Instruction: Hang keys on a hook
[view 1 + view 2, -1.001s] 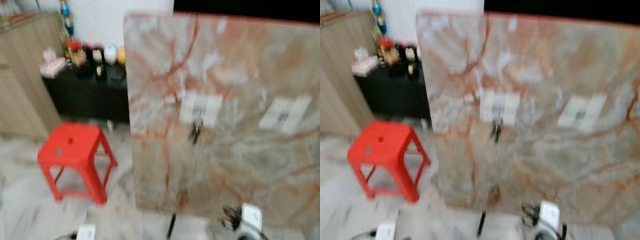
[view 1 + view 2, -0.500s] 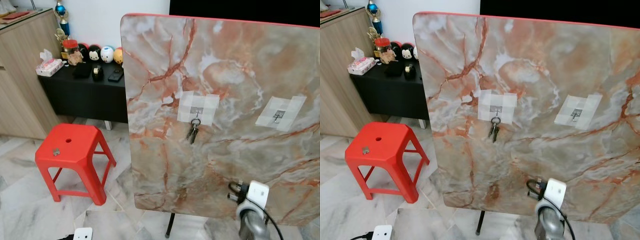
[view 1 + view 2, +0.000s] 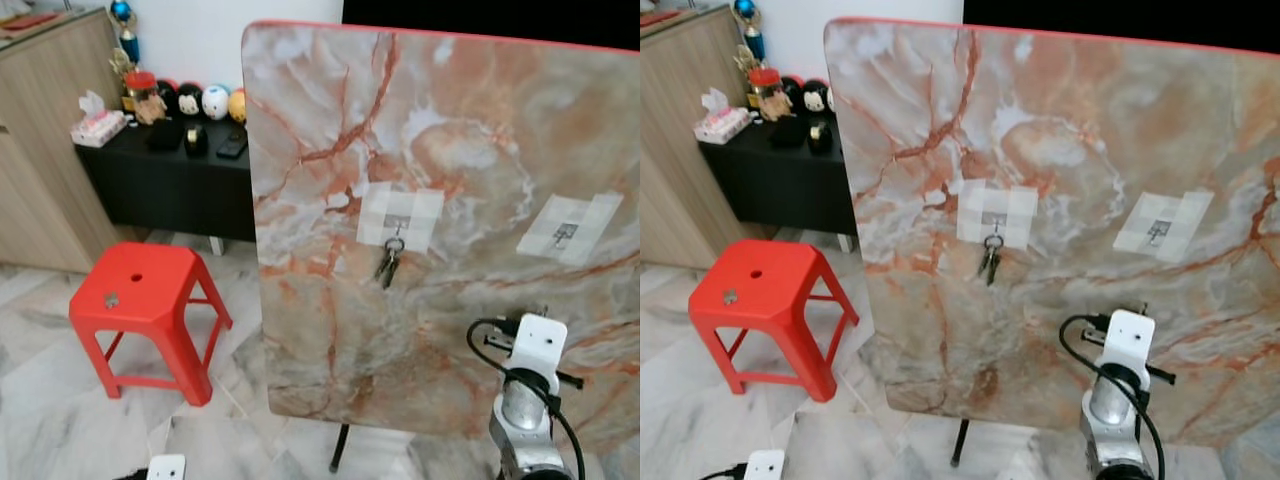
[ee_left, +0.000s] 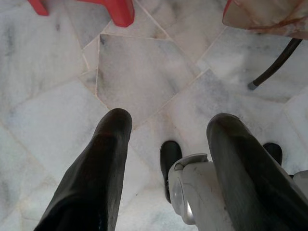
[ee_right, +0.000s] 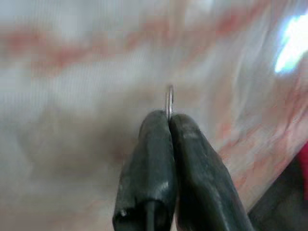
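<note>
Left eye view first: a marble-patterned panel (image 3: pixel 450 230) with a red top edge stands upright, and on it are two taped patches, each with a small hook. From the left hook (image 3: pixel 397 226) a bunch of keys (image 3: pixel 388 262) hangs down against the panel; the right hook (image 3: pixel 565 234) carries nothing. Low at the right, the right arm (image 3: pixel 525 400) rises in front of the panel, its white wrist block and black cable facing me. Off to the left stand a red stool (image 3: pixel 140 300) on the marble floor (image 3: pixel 60 420), a black sideboard (image 3: pixel 165 185) with small figures and a tissue box, and a wooden cabinet beside it. Right eye view shows the same setting. Left wrist view: the left gripper (image 4: pixel 168 139) hangs over the floor with its two black fingers (image 4: pixel 103 168) spread apart, grasping nothing. Right wrist view: the right gripper (image 5: pixel 169 118) is close to the blurred panel, its fingers pressed together on a thin metal ring (image 5: pixel 170 100) seen edge-on, sticking out past the tips.
</note>
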`<state>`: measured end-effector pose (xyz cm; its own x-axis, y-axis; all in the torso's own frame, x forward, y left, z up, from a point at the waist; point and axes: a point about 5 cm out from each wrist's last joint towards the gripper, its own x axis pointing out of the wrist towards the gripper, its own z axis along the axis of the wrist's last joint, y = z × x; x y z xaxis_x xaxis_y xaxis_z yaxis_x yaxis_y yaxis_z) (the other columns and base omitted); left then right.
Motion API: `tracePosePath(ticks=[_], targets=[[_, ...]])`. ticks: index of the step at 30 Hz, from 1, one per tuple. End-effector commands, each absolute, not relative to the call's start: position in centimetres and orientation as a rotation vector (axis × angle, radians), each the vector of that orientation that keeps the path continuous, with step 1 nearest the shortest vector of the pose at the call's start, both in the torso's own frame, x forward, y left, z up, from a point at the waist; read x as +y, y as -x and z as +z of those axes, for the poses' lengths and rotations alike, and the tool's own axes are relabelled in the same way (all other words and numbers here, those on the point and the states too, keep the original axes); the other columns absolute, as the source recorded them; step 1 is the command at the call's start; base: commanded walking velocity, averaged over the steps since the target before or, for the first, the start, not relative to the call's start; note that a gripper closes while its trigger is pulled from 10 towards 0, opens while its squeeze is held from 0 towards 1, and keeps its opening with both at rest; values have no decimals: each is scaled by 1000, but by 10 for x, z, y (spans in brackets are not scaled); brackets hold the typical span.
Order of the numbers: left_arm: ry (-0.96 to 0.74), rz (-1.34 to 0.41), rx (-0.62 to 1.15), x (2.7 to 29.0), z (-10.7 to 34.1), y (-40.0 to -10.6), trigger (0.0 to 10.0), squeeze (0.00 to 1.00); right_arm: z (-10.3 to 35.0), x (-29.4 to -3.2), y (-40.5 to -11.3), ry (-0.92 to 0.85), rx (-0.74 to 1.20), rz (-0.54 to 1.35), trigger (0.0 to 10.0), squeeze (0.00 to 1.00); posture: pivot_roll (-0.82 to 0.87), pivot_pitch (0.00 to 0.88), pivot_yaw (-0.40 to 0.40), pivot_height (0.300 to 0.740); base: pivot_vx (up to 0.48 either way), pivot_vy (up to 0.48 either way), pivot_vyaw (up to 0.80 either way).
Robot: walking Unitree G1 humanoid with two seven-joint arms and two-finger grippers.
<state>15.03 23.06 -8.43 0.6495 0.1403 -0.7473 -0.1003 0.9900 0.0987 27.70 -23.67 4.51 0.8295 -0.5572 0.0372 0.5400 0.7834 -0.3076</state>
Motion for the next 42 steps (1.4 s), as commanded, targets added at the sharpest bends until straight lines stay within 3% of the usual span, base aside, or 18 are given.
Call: tracePosePath(ticks=[1, 12, 20, 42], targets=[[-46, 127, 878, 230, -87, -145, 10000, 0, 65, -238, -283, 420, -36, -611, 10000, 0, -8, 0, -82, 740, 0, 0, 0], [-49, 112, 877, 229, -87, -146, 10000, 0, 96, -228, -273, 639, -206, -642, 10000, 0, -16, 0, -79, 740, 0, 0, 0], [-41, 108, 877, 228, -87, -146, 10000, 0, 93, -235, -268, 698, -150, -693, 10000, 0, -16, 0, -81, 740, 0, 0, 0], [-32, 121, 874, 228, -87, -147, 10000, 0, 101, -238, -296, 773, -108, -643, 10000, 0, -15, 0, -81, 740, 0, 0, 0]])
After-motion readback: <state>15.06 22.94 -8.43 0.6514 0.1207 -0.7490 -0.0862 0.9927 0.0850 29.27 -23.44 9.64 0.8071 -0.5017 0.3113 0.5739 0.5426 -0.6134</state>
